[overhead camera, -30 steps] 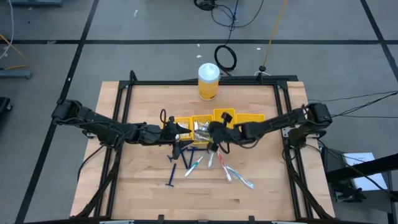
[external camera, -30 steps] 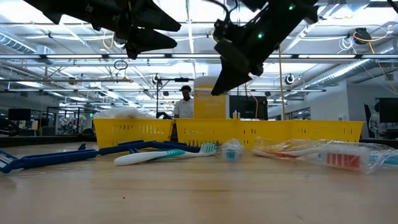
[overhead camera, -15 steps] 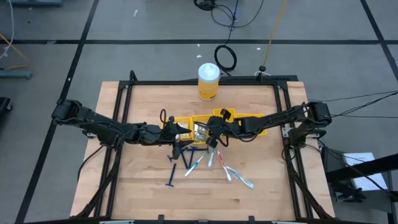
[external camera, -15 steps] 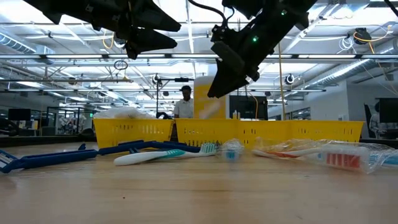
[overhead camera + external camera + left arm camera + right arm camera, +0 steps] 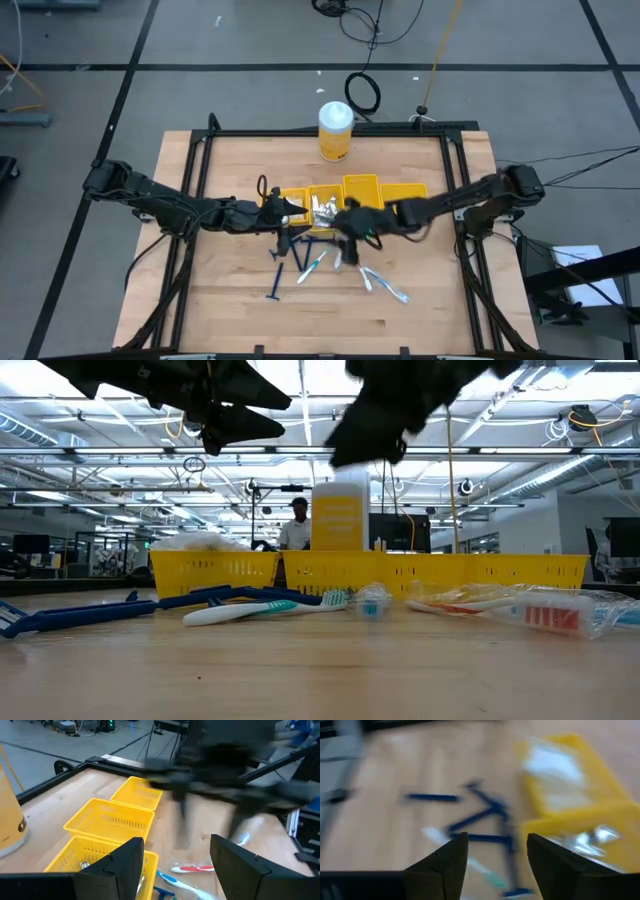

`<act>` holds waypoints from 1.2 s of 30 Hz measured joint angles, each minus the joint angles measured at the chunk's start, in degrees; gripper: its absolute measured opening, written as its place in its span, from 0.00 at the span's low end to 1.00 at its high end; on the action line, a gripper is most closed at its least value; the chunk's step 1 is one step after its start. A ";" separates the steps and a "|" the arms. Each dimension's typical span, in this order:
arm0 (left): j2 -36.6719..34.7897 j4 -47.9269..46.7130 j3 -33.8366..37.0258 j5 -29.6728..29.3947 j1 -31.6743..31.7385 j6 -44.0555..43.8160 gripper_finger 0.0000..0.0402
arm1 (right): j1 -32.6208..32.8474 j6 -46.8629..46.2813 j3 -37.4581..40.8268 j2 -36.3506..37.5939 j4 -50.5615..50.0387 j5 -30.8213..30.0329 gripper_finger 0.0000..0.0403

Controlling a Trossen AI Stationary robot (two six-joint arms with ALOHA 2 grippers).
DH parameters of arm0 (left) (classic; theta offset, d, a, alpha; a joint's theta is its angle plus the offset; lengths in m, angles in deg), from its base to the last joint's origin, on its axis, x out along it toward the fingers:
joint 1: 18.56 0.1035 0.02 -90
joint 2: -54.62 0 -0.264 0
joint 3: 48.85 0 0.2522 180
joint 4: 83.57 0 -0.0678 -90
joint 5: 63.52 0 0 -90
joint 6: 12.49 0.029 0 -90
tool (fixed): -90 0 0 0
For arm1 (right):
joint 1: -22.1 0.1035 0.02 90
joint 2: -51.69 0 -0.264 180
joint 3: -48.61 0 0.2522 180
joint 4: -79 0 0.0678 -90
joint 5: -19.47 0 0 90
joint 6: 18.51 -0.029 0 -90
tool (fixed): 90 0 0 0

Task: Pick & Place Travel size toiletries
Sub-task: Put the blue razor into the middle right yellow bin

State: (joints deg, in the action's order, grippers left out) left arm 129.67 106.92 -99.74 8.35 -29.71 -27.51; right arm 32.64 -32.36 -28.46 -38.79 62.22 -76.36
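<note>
Two dark, slender, jointed arms on a black tube frame

The left arm (image 5: 165, 205) and right arm (image 5: 455, 200) are matte black; each wrist view shows two broad, flat, dark fingers (image 5: 125, 865).

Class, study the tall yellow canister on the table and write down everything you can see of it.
The tall yellow canister is a cylinder with a white lid and looks like plastic. It stands upright near the far edge of the wooden table, behind the row of yellow bins and apart from them. Nothing touches it, and neither gripper is near it. In the low view it rises behind the bins, dark print on its side too small to read.
</note>
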 joint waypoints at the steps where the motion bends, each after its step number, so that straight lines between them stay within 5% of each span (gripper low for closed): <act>1: 0.00 -0.06 0.00 0.00 0.00 -0.89 0.56 | 1.98 1.10 0.00 0.67 0.62 0.41 0.46; 12: 0.18 -15.08 -1.43 9.60 -5.32 -12.60 0.56 | 24.05 13.34 1.16 6.69 0.58 -10.07 0.38; 19: 5.19 -21.66 -9.42 -0.30 -20.26 -19.46 0.56 | 29.89 17.13 6.61 13.49 0.54 -24.10 0.37; 22: 9.25 -33.59 -15.58 -6.04 -24.82 -27.75 0.56 | 30.47 17.00 9.34 18.40 2.79 -24.14 0.37; 27: 17.61 -50.98 -25.59 -7.50 -26.08 -46.20 0.56 | 31.44 16.71 15.50 24.89 8.11 -24.11 0.37; 36: 30.92 -69.05 -33.40 6.48 -23.21 -66.60 0.55 | 32.38 19.26 26.43 31.89 22.59 -24.01 0.35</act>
State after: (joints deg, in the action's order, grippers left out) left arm 160.59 37.87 -133.13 14.83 -52.92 -94.12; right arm 65.01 -13.10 -2.02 -6.90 84.81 -100.37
